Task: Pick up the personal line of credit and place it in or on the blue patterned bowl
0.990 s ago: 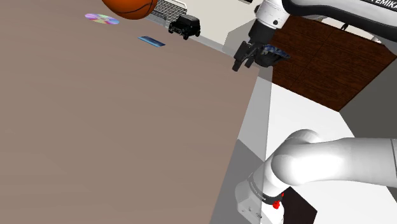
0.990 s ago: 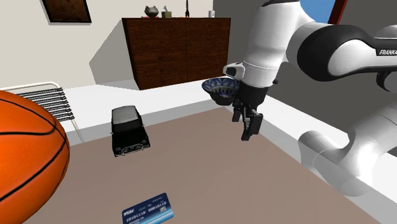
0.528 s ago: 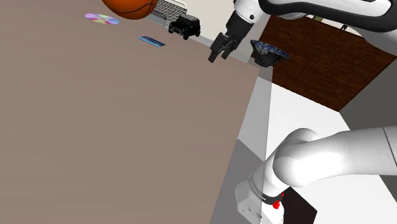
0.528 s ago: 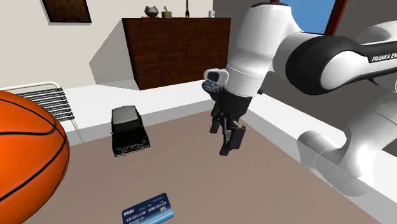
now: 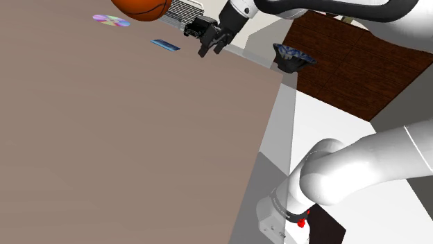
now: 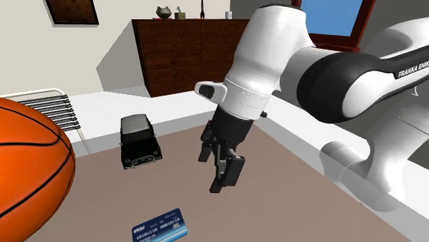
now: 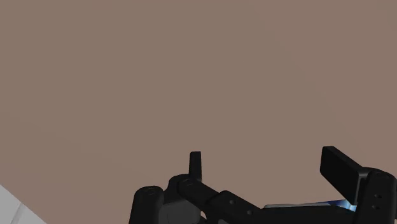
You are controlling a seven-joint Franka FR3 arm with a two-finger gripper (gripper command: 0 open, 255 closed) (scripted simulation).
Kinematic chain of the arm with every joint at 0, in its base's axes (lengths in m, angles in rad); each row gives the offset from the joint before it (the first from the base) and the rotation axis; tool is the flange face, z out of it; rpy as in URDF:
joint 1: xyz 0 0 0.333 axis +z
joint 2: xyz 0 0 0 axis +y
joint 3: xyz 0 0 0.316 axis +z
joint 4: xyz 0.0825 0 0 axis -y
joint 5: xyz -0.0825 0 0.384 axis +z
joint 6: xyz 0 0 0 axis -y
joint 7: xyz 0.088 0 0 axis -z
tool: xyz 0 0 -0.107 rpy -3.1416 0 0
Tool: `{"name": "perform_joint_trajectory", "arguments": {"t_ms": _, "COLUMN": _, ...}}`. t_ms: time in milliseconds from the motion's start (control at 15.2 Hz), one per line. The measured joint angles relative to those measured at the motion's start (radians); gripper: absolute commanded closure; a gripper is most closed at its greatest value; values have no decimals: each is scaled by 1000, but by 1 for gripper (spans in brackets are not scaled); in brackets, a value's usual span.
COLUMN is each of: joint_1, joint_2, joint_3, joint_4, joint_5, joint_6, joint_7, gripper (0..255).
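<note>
The personal line of credit is a blue card (image 5: 165, 45) lying flat on the brown table, also seen at the front of the second exterior view (image 6: 160, 226). In the wrist view a sliver of the blue card (image 7: 305, 205) shows low down by the hand. My gripper (image 5: 210, 49) hangs open and empty above the table, between the card and the blue patterned bowl (image 5: 291, 55), closer to the card. The second exterior view has the gripper (image 6: 220, 167) a little above and beyond the card. Its fingers (image 7: 340, 170) stand well apart around the gripper midpoint (image 7: 267, 167).
A black toy car (image 6: 139, 139) stands just beyond the gripper. An orange basketball (image 6: 27, 172) and a rainbow disc (image 5: 111, 20) lie farther along the brown table (image 5: 125, 138). The bowl sits at the table's corner by a dark wooden dresser (image 6: 192, 55).
The open gripper has swung from beside the bowl toward the shoulder view's left, across the table edge, and now hangs lower, near the toy car and the card.
</note>
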Motion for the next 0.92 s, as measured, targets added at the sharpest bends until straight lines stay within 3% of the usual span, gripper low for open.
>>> {"name": "perform_joint_trajectory", "arguments": {"t_ms": 660, "joint_1": 68, "joint_2": 216, "joint_3": 64, "joint_4": 198, "joint_5": 34, "joint_6": 197, "joint_7": -25, "gripper": 0}}
{"name": "perform_joint_trajectory", "arguments": {"t_ms": 924, "joint_1": 75, "joint_2": 261, "joint_3": 74, "joint_4": 213, "joint_5": 34, "joint_6": 249, "joint_7": -29, "gripper": 0}}
